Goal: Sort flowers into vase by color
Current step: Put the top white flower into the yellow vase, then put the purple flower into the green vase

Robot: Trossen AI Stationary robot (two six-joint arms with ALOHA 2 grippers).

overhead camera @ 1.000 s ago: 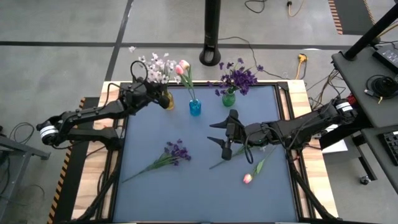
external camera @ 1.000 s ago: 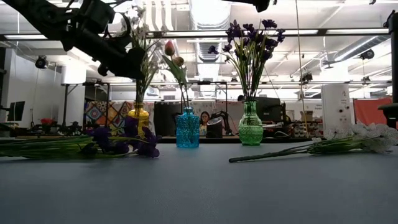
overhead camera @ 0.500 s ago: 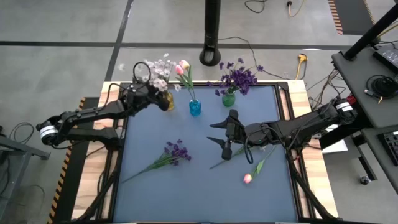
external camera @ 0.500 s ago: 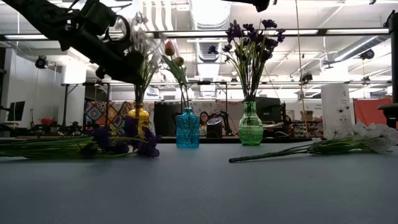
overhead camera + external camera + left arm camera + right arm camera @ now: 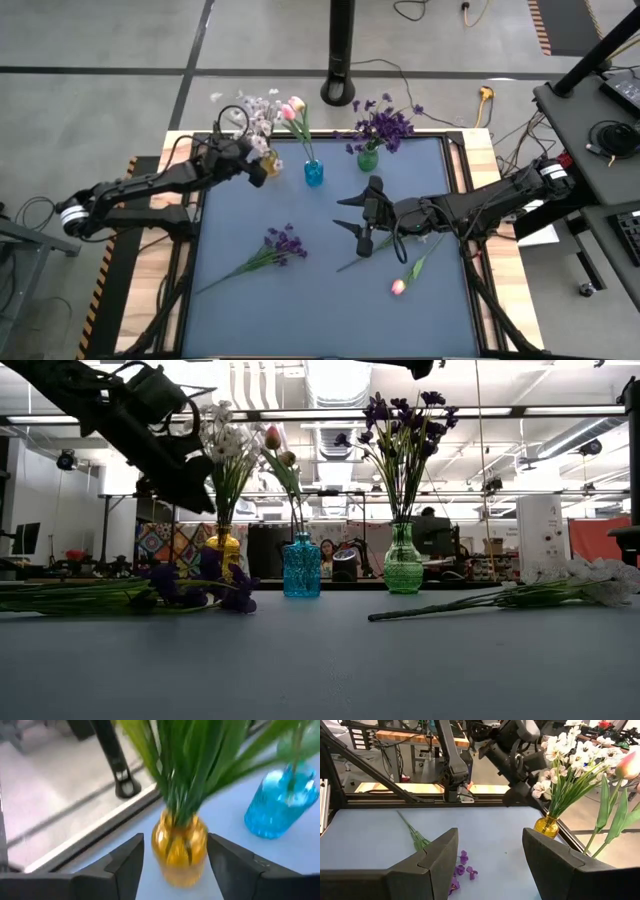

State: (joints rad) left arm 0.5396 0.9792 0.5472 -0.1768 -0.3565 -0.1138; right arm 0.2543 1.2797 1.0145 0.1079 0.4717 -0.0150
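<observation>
Having parted our left tool [image 5: 172, 865] at the amber glass vase [image 5: 179, 849] holding white sprigs [image 5: 258, 106], we next fetch a loose stem while the right tool [image 5: 490, 862] waits open.

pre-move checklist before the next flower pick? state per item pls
1. Left gripper open, holding nothing, fingers either side of the yellow vase: ok.
2. White sprigs standing upright in the yellow vase: ok.
3. Right gripper open and empty, above the table near a loose stem: ok.
4. Flowers left on the table: purple stem, pink tulip, white sprig – sorting not done: not ok.
5. Blue vase and green vase upright: ok.
6. Which flower the loose stem by the right gripper belongs to: the white sprig.
</observation>
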